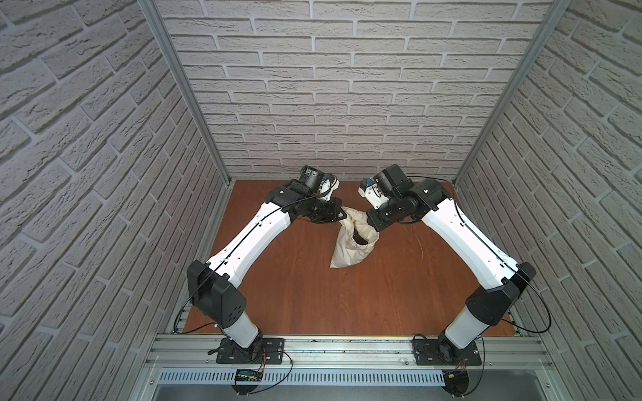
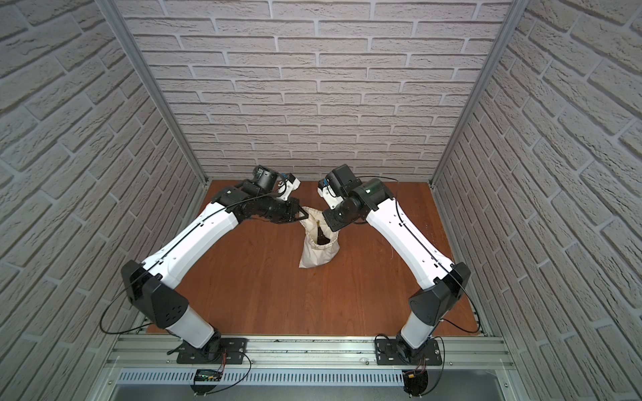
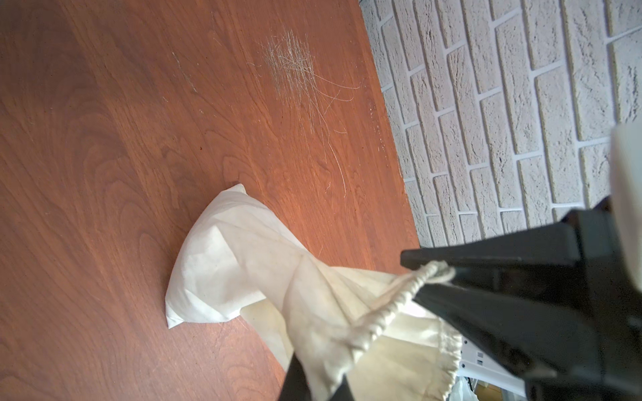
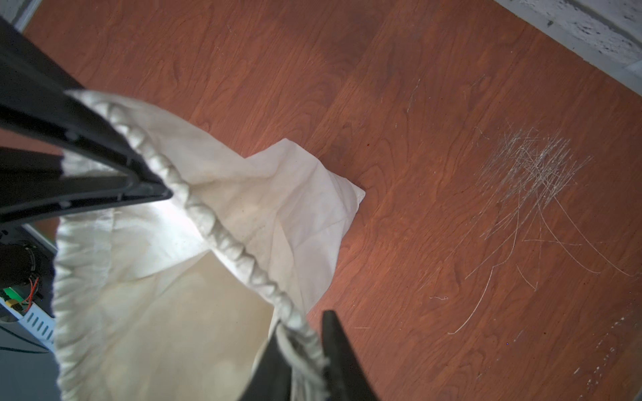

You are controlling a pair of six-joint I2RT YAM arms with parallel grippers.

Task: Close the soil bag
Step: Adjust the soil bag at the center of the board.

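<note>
Wood table (image 1: 312, 305) held the open bag (image 1: 347, 253). My left gripper (image 3: 427, 276) pinched its rim tight; my right gripper (image 4: 298, 347) clamped the hem (image 4: 208, 222).

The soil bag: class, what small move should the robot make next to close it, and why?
Probably open the left gripper and move it in toward the right gripper. It is shut on the bag's rim, the right looks shut on the gathered hem, and the mouth of the soil bag gapes open.
</note>
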